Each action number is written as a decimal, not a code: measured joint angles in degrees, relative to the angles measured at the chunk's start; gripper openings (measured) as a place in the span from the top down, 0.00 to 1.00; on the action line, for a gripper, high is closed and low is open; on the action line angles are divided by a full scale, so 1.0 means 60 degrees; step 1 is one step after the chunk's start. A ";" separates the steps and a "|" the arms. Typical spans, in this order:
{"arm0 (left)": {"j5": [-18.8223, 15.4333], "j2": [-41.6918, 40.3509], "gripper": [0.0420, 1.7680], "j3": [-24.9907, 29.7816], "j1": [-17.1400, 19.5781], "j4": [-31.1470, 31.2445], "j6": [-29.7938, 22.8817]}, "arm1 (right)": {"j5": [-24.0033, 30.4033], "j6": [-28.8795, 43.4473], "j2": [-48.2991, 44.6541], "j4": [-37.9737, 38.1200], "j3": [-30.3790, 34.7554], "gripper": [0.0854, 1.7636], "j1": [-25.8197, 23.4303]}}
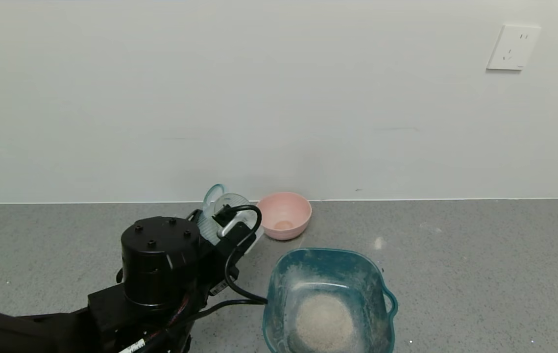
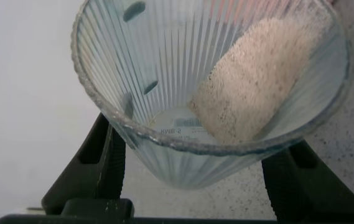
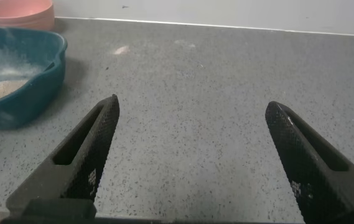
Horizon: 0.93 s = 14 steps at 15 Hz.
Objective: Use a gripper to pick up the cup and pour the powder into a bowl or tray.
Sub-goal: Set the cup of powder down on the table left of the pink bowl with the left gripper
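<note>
Left hand [image 2: 189,186] pinching the cup [image 2: 208,93] between its two fingers [image 2: 99,168], the cup tilted well off upright and held above the counter [image 1: 455,255], beside and behind the basin [image 1: 279,274]. In the head view the cup [image 1: 225,208] sits between the left wrist and the pink bowl [image 1: 284,214], not over the basin's rim. A mound of powder [image 1: 325,323] already lies on the basin floor; a further mass of powder [image 2: 251,81] rests against the lower wall of the tilted cup.

The step in hand appears to be setting the cup back down on the counter. To do it well, the cup should be turned upright before it reaches the counter, and the tilt eased slowly so the powder settles rather than spills and scatters.

The cup is clear ribbed glass, dusty inside, with a small printed label showing through its base.

Right hand [image 3: 192,155] spread wide, idle above bare counter, well apart from the basin [image 3: 33,81].
</note>
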 joint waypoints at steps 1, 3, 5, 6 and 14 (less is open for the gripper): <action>-0.0177 -0.0077 0.30 0.0004 0.0203 -0.0004 -0.0447 | -0.0010 0.0000 0.0000 0.0000 0.0000 0.03 0.0000; -0.0707 -0.0276 0.30 -0.0033 0.0597 0.0014 -0.1250 | 0.0000 0.0000 0.0004 0.0004 0.0000 0.03 0.0000; -0.1050 -0.0482 0.30 0.0028 0.0969 0.0012 -0.2367 | -0.0006 0.0000 0.0000 0.0000 0.0000 0.03 0.0000; -0.1235 -0.0528 0.30 0.0069 0.1115 0.0008 -0.2940 | -0.0004 0.0000 0.0000 0.0000 0.0000 0.03 0.0004; -0.3100 0.0004 0.30 0.0142 0.2434 -0.0179 -0.6042 | -0.0004 -0.0004 0.0000 0.0004 0.0000 0.03 0.0000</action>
